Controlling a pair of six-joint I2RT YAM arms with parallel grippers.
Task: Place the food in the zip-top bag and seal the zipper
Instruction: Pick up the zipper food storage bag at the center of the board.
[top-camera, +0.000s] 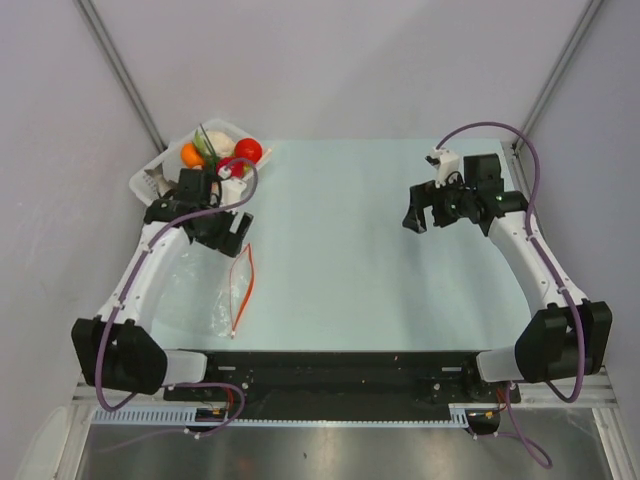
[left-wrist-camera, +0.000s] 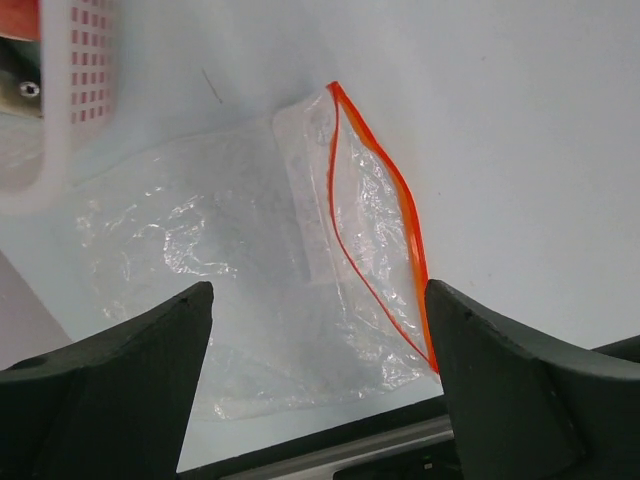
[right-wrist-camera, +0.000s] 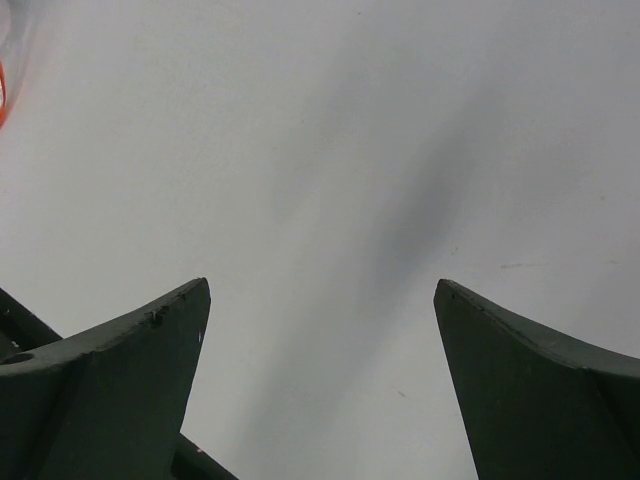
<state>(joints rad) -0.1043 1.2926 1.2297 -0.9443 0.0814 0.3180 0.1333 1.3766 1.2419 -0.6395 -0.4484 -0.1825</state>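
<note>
The clear zip-top bag (top-camera: 236, 285) lies flat on the table near the left front; its red-orange zipper (top-camera: 247, 280) gapes a little. In the left wrist view the bag (left-wrist-camera: 250, 260) and zipper (left-wrist-camera: 400, 210) lie below my open, empty left gripper (left-wrist-camera: 318, 300). In the top view the left gripper (top-camera: 222, 235) hovers just behind the bag. The toy food sits in a white basket (top-camera: 150, 178): an orange (top-camera: 190, 154), a red tomato (top-camera: 248, 150), white cauliflower (top-camera: 221, 145) and a green vegetable (top-camera: 205, 142). My right gripper (top-camera: 425, 210) is open and empty over bare table at the right (right-wrist-camera: 320, 300).
The white slatted basket stands at the table's back left corner, its wall showing in the left wrist view (left-wrist-camera: 75, 70). The table's black front rail (top-camera: 330, 365) runs along the near edge. Grey walls enclose the table.
</note>
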